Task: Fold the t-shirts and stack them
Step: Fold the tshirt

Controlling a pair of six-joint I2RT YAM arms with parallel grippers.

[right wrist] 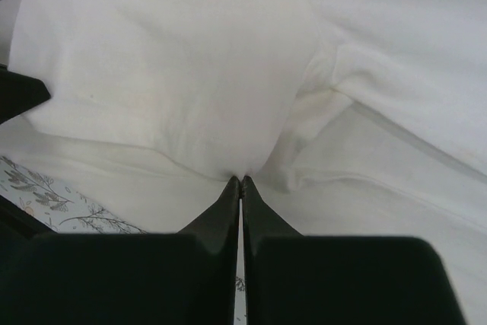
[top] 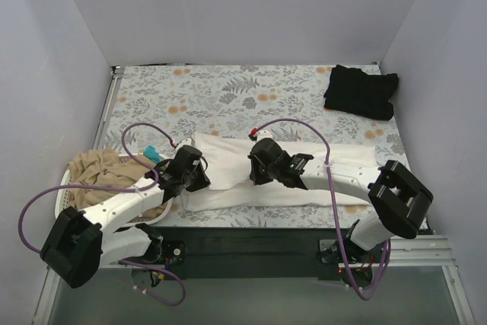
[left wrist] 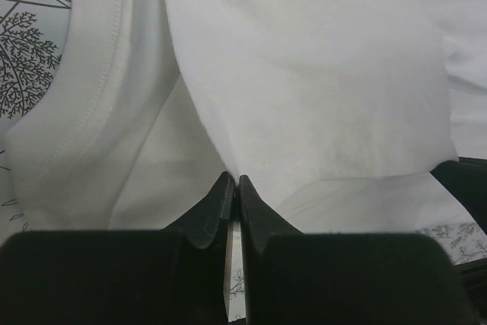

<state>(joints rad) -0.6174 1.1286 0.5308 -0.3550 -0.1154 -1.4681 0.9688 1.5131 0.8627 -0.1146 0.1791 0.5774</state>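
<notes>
The white t-shirt (top: 228, 165) lies stretched across the near part of the table, partly folded. My left gripper (top: 199, 180) is shut on a fold of its cloth at the left end; the pinched cloth shows in the left wrist view (left wrist: 304, 74) above my gripper (left wrist: 233, 180). My right gripper (top: 255, 169) is shut on another fold near the shirt's middle, seen in the right wrist view (right wrist: 175, 74) above my gripper (right wrist: 240, 180). The black t-shirt (top: 361, 90) lies folded at the far right. The tan t-shirt (top: 99, 169) is bunched in the basket at the left.
A white laundry basket (top: 65, 192) sits at the left table edge with a teal item (top: 152, 153) beside the tan cloth. Purple cables (top: 297, 123) loop over the arms. The floral tablecloth (top: 221, 97) covers the table; grey walls enclose it.
</notes>
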